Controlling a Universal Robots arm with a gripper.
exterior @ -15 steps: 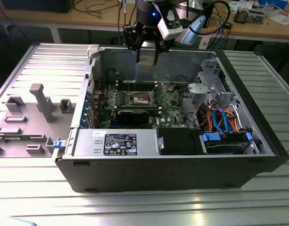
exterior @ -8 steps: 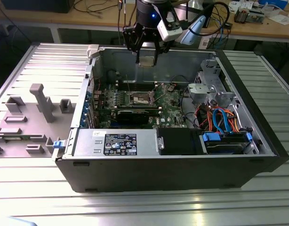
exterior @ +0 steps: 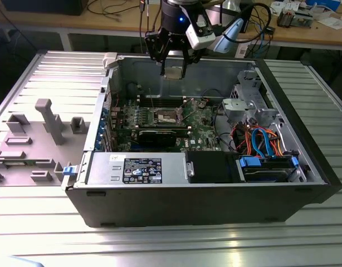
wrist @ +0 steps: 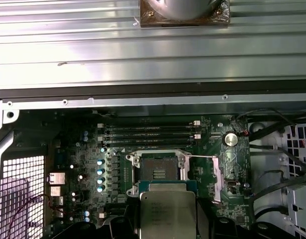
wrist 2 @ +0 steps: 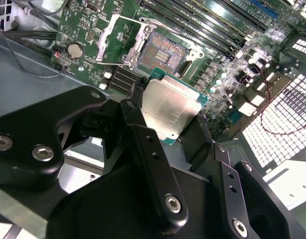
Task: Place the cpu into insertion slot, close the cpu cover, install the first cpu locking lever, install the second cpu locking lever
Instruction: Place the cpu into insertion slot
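The fingers (wrist 2: 152, 160) are clamped on opposite edges of the cpu (wrist 2: 170, 107), and we see its silvery top facing both wrist cameras. In the exterior view the gripper (exterior: 174, 71) hangs with the chip over the open computer case (exterior: 215, 200), well above the motherboard (exterior: 201, 125). The insertion slot (wrist 2: 163, 52) lies below and apart from the cpu, its gold-tinged contact field uncovered. The cpu cover (wrist 2: 109, 31) is swung open and rests beside the slot. We see the green board through its square window.
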